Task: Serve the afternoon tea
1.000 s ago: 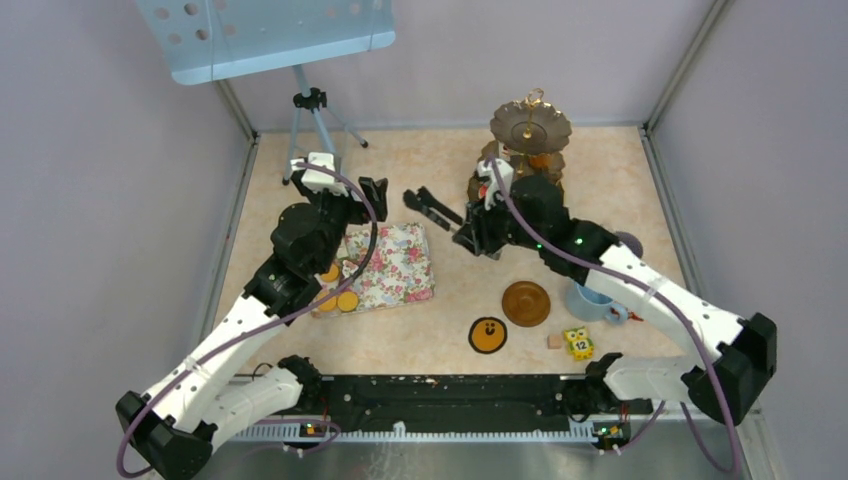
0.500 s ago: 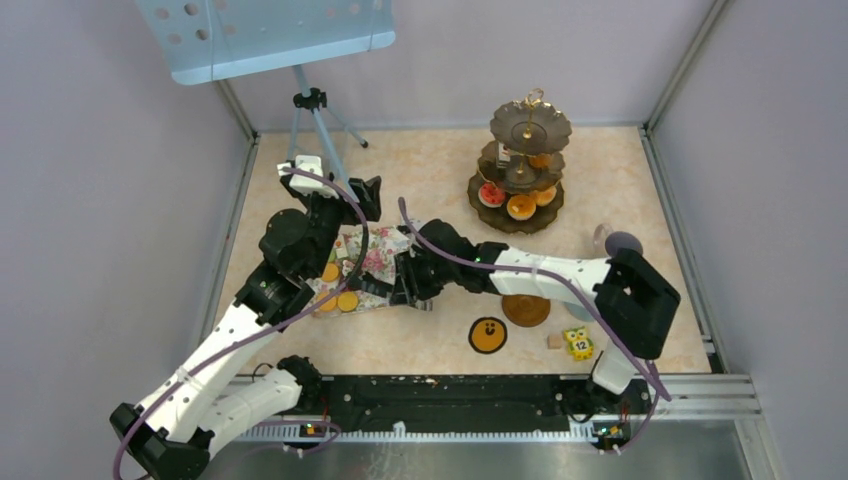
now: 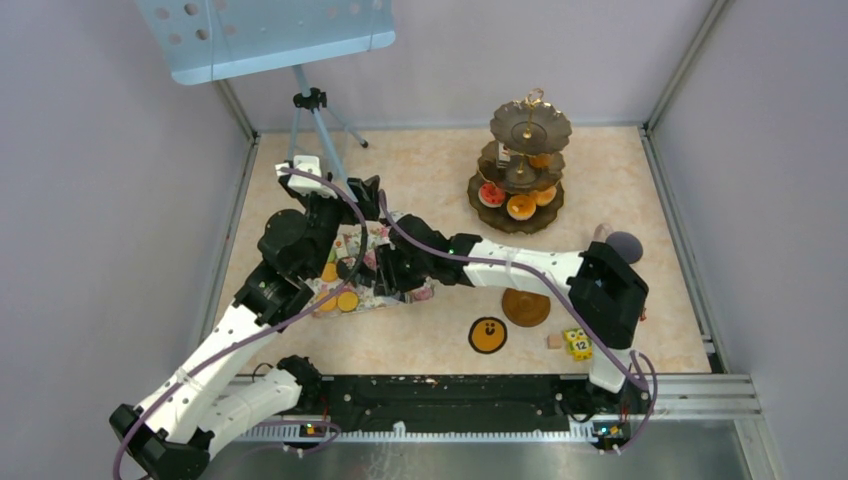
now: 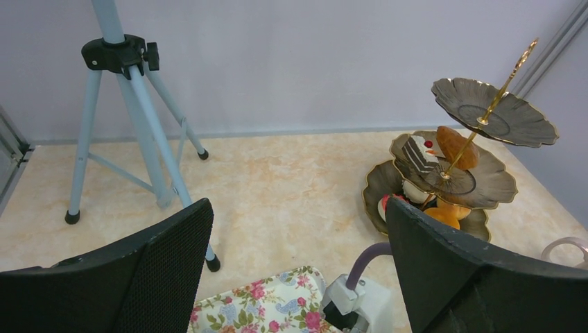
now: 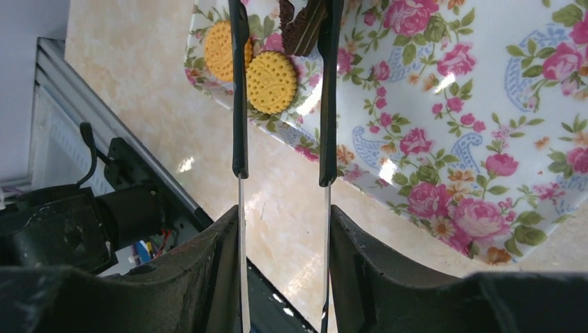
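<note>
The dark three-tier stand (image 3: 525,170) (image 4: 457,166) holds several pastries at the back right. My right gripper (image 3: 392,270) (image 5: 283,222) is shut on a pair of black-tipped metal tongs (image 5: 239,104). The tongs reach over the floral tray (image 3: 352,245) (image 5: 485,104), their tips either side of a brown pastry (image 5: 301,31) beside two yellow round biscuits (image 5: 272,82). My left gripper (image 3: 365,192) (image 4: 298,229) hangs open above the tray's far end with nothing in it. The brown saucer (image 3: 526,308) lies partly under the right arm. The grey mug (image 3: 620,243) stands at the right. The blue cup is hidden.
A tripod (image 3: 310,120) (image 4: 139,118) carrying a blue music stand rises at the back left. An orange face coaster (image 3: 487,335), a small wooden cube (image 3: 553,341) and the yellow owl block (image 3: 577,343) lie near the front. Walls enclose the table.
My right arm has swung left from beside the stand to the floral tray, taking the tongs along. The left arm has barely moved.
</note>
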Available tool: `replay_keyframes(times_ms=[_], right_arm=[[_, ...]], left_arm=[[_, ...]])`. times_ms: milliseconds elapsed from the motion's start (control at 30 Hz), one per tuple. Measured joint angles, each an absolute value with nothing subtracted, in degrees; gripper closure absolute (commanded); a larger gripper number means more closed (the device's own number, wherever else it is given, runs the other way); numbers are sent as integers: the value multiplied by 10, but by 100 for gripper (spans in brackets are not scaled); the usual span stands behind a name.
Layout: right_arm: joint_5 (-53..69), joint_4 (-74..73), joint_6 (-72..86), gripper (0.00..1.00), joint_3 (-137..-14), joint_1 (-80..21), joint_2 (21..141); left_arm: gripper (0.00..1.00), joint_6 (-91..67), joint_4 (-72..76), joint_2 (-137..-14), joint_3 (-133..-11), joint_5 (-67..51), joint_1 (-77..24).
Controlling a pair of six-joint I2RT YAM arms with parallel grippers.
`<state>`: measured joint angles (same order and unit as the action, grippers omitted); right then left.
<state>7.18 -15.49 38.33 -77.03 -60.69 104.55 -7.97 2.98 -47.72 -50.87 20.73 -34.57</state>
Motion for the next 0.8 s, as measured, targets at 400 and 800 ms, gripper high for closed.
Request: replay_keyframes(times_ms=[400,800], right_arm=[[-18,-226,350,53,-832,-640,1081],[-163,-332,278,57,-980,-700,1178]], left_arm=[[1,-77,30,-472,-509,219,-343],[1,-73,28,-465,-509,240,-338]])
